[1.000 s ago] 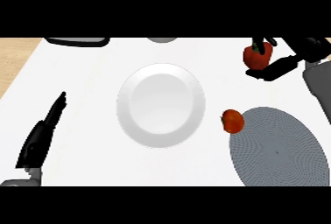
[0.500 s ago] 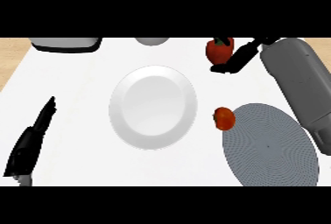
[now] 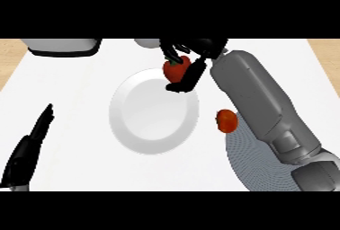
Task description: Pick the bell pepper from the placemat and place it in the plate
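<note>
- My right robot hand [image 3: 191, 75] is curled round the bell pepper [image 3: 175, 71], holding it over the far rim of the plate [image 3: 143, 130] — placed there, I judge, for lowering onto the plate.
- The left robot hand [image 3: 30, 148] rests straight-fingered by the bench's left edge, out of the way.
- Half a second ago the bell pepper was nearer the bench's far edge, clear of the plate — now it overlaps the rim.
</note>
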